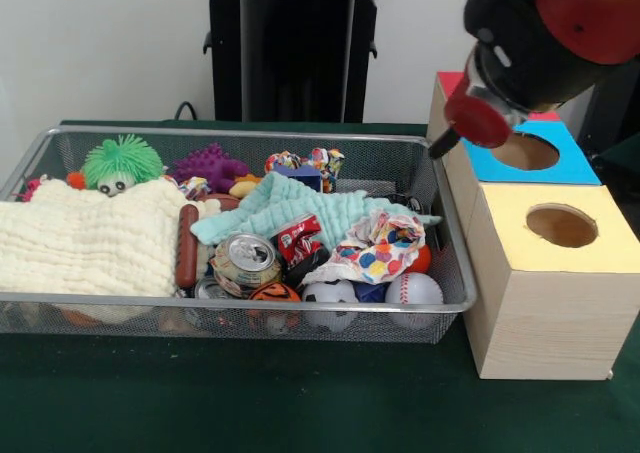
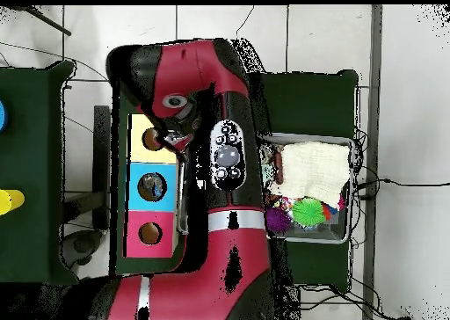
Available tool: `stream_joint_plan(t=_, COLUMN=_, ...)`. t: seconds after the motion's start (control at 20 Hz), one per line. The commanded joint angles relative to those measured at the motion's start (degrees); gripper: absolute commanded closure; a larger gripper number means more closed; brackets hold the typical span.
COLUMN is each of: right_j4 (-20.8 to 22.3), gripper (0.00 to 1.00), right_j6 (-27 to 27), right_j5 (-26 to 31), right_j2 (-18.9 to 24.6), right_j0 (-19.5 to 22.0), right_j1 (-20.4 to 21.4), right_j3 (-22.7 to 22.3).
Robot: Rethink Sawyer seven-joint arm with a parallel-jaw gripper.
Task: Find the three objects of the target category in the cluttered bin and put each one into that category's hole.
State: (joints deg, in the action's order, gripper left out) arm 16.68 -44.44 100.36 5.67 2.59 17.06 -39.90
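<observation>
The wire mesh bin (image 1: 250, 301) lies on the green table, full of clutter; in the overhead view (image 2: 352, 189) my arm covers much of it. No clear plastic bottle shows in either view. The blue-topped box (image 1: 575, 163) stands right of the bin, and its round hole (image 1: 525, 151) also shows from overhead (image 2: 151, 186). The gripper end of my arm (image 1: 447, 141) hangs above the bin's right edge, beside the yellow box. From overhead it (image 2: 176, 123) is over the boxes' edge. It holds nothing.
A yellow-topped box (image 1: 600, 243) stands nearer and a red-topped box (image 1: 450, 81) farther. The bin holds a cream cloth (image 1: 90, 238), a mint cloth (image 1: 290, 208), a crushed can (image 1: 245, 258), a colourful wrapper (image 1: 380, 248), a green spiky ball (image 1: 120, 161) and a baseball (image 1: 413, 290).
</observation>
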Motion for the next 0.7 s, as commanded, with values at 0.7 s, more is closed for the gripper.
stream_joint_plan(t=0.7, right_j4=21.6, gripper=0.0, right_j6=33.9, right_j5=0.3, right_j2=7.9, right_j0=7.5, right_j1=-13.9, right_j3=25.9)
